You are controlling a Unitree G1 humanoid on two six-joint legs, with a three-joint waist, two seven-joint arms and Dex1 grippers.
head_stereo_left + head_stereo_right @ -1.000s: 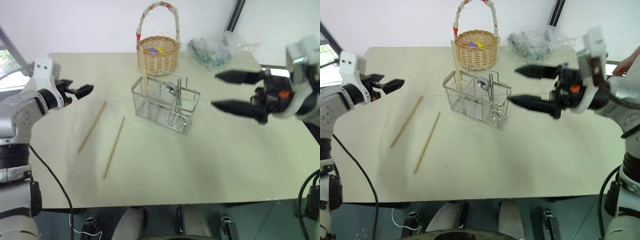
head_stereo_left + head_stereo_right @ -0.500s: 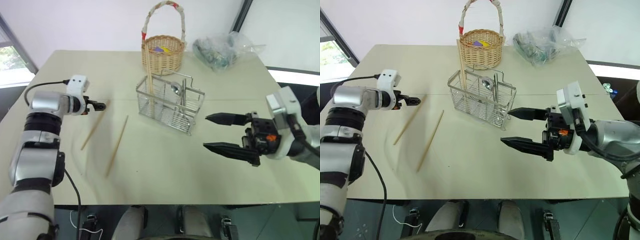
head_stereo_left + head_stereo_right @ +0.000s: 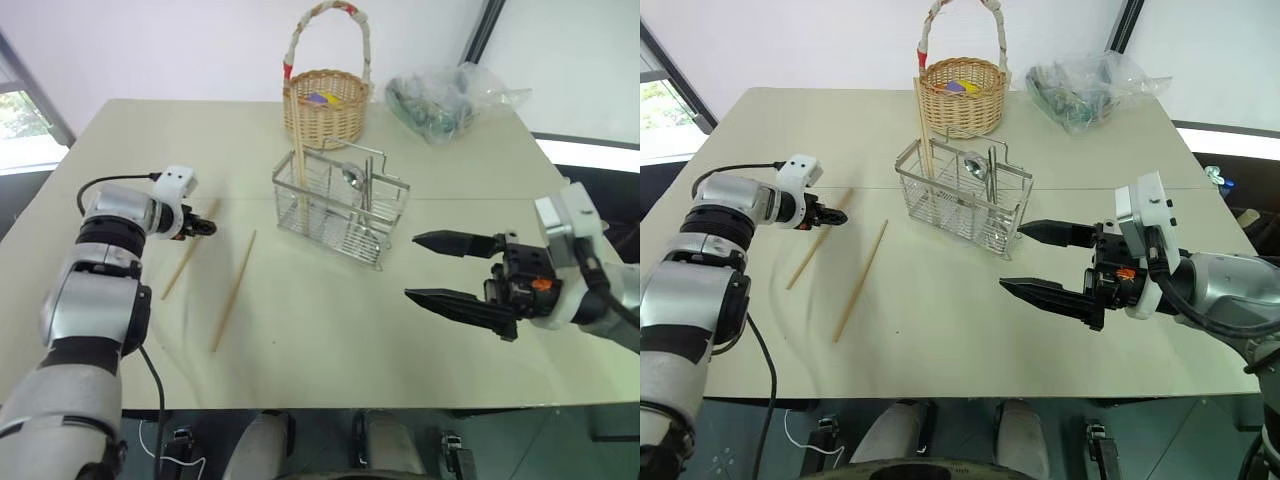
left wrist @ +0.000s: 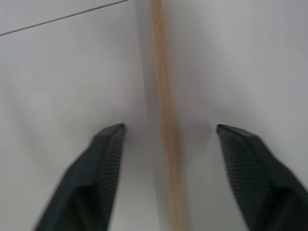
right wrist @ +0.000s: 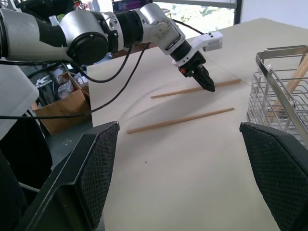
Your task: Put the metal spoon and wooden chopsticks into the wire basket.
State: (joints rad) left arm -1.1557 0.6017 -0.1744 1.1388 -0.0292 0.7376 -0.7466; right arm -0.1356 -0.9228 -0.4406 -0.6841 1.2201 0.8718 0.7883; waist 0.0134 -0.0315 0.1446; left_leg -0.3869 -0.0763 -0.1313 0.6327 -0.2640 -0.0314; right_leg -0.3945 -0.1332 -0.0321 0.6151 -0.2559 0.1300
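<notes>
Left gripper (image 3: pixel 207 228) over a chopstick

Its fingers (image 4: pixel 103 159) straddle a chopstick (image 4: pixel 164 120) without touching; another (image 3: pixel 233 290) lies beside. The right gripper (image 3: pixel 440 270) gapes empty near the basket (image 3: pixel 340 215), which holds the spoon (image 3: pixel 352 178).

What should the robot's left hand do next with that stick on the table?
Probably close its fingers on the chopstick. The left gripper is down at the table with one finger on each side of that stick and gaps still showing, so nothing is gripped yet. Another chopstick lies beside it, and the wire basket already holds two chopsticks and the spoon.
</notes>
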